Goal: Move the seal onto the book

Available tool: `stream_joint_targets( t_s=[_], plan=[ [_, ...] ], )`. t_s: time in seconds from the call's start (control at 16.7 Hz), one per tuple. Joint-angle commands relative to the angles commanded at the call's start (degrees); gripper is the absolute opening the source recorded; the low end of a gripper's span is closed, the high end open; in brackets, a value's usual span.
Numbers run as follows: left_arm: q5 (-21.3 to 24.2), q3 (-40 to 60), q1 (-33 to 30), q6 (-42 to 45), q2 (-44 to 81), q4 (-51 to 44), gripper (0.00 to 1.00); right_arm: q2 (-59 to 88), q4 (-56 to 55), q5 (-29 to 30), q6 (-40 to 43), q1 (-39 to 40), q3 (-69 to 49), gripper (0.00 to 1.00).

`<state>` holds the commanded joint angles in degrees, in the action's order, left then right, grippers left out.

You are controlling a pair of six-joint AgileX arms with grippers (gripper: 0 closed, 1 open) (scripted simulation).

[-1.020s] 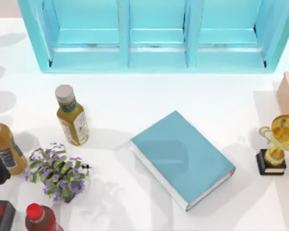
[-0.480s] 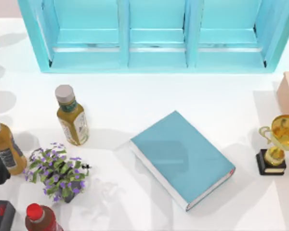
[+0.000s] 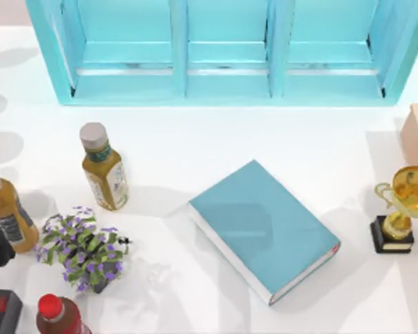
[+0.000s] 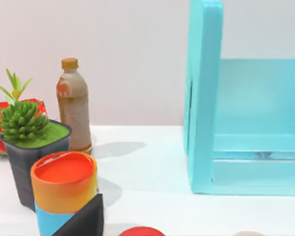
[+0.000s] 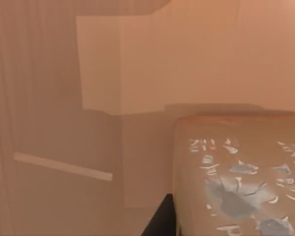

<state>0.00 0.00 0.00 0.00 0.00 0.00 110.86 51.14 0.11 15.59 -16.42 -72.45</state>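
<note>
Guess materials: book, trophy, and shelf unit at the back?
Book: matte teal cover, likely cloth or board; white page edges look like paper. Trophy: glossy gold cup, metal or plated plastic, on a black base. Shelf unit: evenly painted turquoise, probably wood; no grain shows.

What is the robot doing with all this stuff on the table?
Nothing is being handled on the table right now. The teal book lies flat near the middle with nothing on top, so the seal is not on it yet. Around it stand a green bottle, a purple flower pot and a gold trophy. The right wrist view looks close at something tan-brown.
</note>
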Motion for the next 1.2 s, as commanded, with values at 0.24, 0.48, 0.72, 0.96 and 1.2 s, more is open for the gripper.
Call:
stream_joint_targets(
  t_s=[0.24,0.48,0.72,0.96,1.2],
  plan=[
    [0.0,0.0,0.0,0.0,0.0,0.0,1.0,-0.1,0.1,0.0,-0.18,0.04,-0.15,0.0],
    [0.0,0.0,0.0,0.0,0.0,0.0,1.0,0.69,3.32,-0.99,-6.37,0.92,-6.12,0.0],
    [0.0,0.0,0.0,0.0,0.0,0.0,1.0,1.02,9.76,-2.35,-16.81,3.87,-16.57,0.0],
    [0.0,0.0,0.0,0.0,0.0,0.0,1.0,-1.59,19.6,-2.18,-22.92,12.0,-23.4,0.0],
    [0.0,0.0,0.0,0.0,0.0,0.0,1.0,-5.15,29.65,-0.48,-24.4,21.64,-25.82,0.0]
  ],
)
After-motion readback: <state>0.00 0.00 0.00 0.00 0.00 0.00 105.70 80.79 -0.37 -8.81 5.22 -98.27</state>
